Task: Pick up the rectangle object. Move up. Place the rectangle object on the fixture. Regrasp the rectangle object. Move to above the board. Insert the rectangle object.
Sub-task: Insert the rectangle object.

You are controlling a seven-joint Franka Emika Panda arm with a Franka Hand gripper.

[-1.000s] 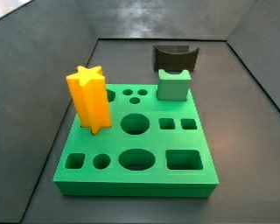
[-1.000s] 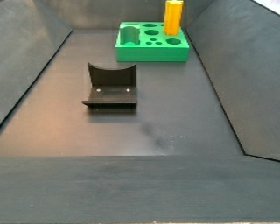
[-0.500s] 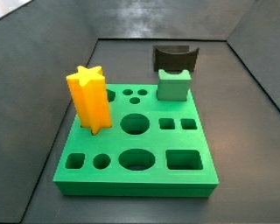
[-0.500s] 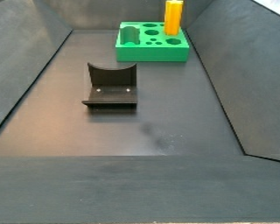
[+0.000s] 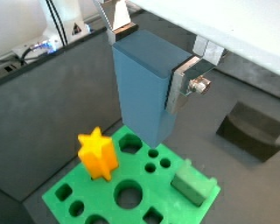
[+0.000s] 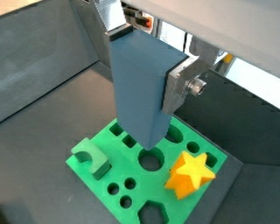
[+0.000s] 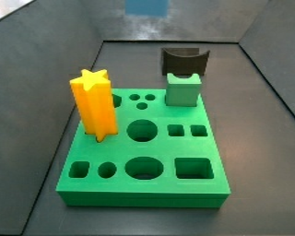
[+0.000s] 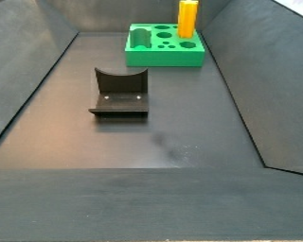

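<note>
Overhead, the hand (image 5: 149,83) grips the rectangle object (image 5: 143,87) upright, long axis vertical, above the board (image 5: 78,197).

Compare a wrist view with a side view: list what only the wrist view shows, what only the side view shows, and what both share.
Only the wrist view shows the gripper above the board, shut on the upright slate-blue rectangle object.

Only the side view shows the long dark floor stretching ahead of the fixture.

Both share the green board, the yellow star prism standing in it, and the dark fixture.
</note>
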